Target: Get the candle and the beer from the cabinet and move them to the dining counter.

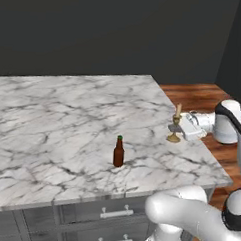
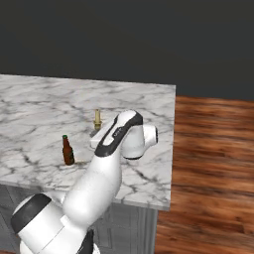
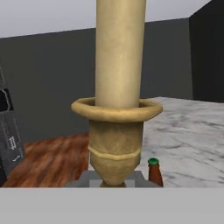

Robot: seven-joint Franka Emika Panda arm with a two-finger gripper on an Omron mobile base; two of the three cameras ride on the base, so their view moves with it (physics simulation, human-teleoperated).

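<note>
Gripper (image 1: 176, 128) is clamped tight on the candle (image 1: 176, 124), pinching the brass stem low down, just above the round base, which sits on or just over the counter (image 1: 52, 114) near its right edge. Whether the base is actually touching the marble, I can't tell from here. From the hand view the candle (image 3: 119, 87) stands upright right in front of the lens, cream stick rising out of the drip cup.

Further in, the beer (image 1: 119, 152) is already standing upright on the counter, well apart from the candle, green cap up. From the other side the beer (image 2: 67, 151) sits left of the arm, the candle top (image 2: 97, 118) peeking above the wrist.

Handling call: that candlestick looks stiff, light, smooth metal, tall on a small foot, so likely tippy. The low stem grip seems the right spot; the wax stick would probably snap or slide out if squeezed. I'd want the base flat before letting go.
</note>
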